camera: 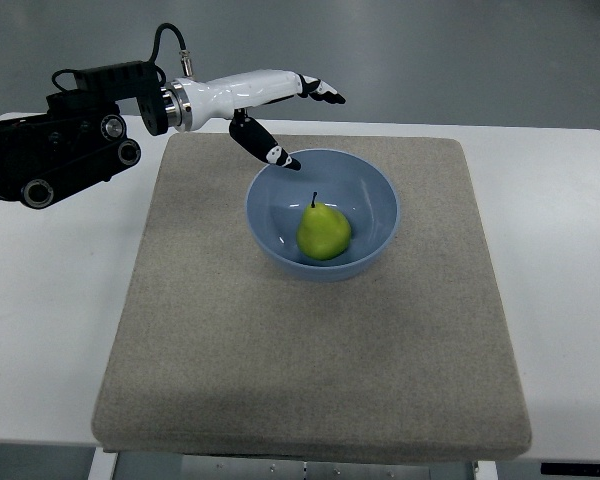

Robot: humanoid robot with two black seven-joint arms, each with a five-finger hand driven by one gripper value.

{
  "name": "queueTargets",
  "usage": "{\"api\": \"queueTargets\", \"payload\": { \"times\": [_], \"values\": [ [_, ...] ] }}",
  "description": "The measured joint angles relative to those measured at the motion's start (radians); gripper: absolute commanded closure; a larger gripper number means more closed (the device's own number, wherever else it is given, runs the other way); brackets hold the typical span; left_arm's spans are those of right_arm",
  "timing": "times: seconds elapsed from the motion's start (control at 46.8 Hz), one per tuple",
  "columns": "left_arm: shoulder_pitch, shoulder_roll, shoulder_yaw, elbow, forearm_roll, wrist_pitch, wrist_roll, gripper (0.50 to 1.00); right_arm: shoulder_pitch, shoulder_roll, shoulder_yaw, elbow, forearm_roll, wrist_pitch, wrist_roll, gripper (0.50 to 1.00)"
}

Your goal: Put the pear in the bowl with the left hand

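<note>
Resting in bowl (270, 215) on beige mat (230, 340), pear (324, 232); left robot hand (270, 105) spread, empty.

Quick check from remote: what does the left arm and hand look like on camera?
The left arm is black with round silver joint caps and a black cable looping over the wrist. A silver ring joins it to the left hand, glossy white with black fingertips carrying small white marks.

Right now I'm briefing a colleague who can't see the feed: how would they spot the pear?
On the white table lies a large grey mat, and toward its far side stands a light blue bowl. The pear lies inside that bowl: yellow-green with a dark stem, the only thing in it. The open left hand is above the bowl's far-left rim.
</note>
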Motion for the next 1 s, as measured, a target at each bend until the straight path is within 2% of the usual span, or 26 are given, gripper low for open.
{"api": "queueTargets", "payload": {
  "times": [0.256, 0.47, 0.619, 0.747, 1.003],
  "values": [
    [0.017, 0.008, -0.022, 0.127, -0.228, 0.018, 0.000, 0.587, 0.000, 0.000, 0.000, 0.000, 0.000, 0.000, 0.000, 0.574],
    [0.067, 0.004, -0.021, 0.174, -0.448, 0.129, 0.000, 0.581, 0.000, 0.000, 0.000, 0.000, 0.000, 0.000, 0.000, 0.574],
    [0.094, -0.006, -0.021, 0.176, -0.567, 0.179, 0.002, 0.581, 0.000, 0.000, 0.000, 0.000, 0.000, 0.000, 0.000, 0.574],
    [0.113, -0.011, -0.021, 0.200, -0.658, 0.185, 0.005, 0.581, 0.000, 0.000, 0.000, 0.000, 0.000, 0.000, 0.000, 0.574],
    [0.122, -0.058, -0.023, 0.352, -0.940, 0.180, 0.012, 0.581, 0.000, 0.000, 0.000, 0.000, 0.000, 0.000, 0.000, 0.574]
  ]
}}
